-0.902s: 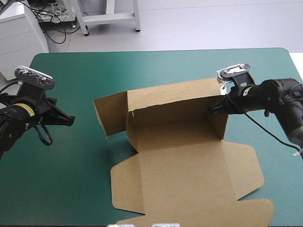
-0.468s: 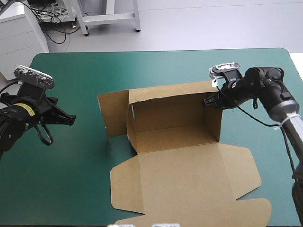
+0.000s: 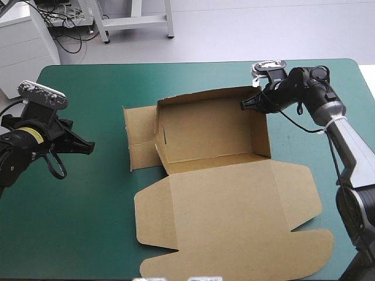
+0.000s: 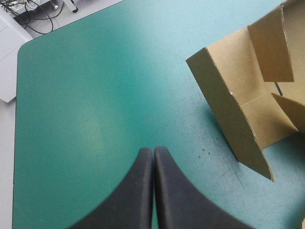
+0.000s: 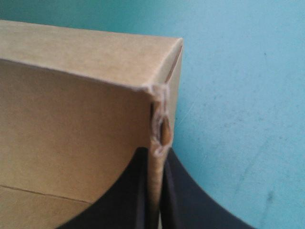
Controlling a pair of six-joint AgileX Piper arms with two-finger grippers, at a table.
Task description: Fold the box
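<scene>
Roughly halfway, it would be said. The box [image 3: 211,175] is sat about mid-tabletop, with the far wall [image 3: 205,117] and the right-hand wall [image 3: 262,136] stood up and joined at a corner. That far right corner is pinched by the right gripper [image 3: 245,105]; in its wrist view the fingers are all but closed, with the board edge clamped between them.

The left-hand wall [image 3: 140,137] is not squared up yet. It's swung outward with its flaps loose, so that side is left to be brought in and tucked. The big lid panel [image 3: 228,216] is laid flat toward the near edge.

The left gripper [image 3: 88,146] is held well apart from the box, fingers pressed together on nothing.

Room-wise, lots of bare teal-green tabletop [image 3: 88,93] is left on the left side and beyond the far wall. It's tighter near the front, where the lid's tabs are nearly at the table's edge, so pulling the box that way is probably best avoided.
</scene>
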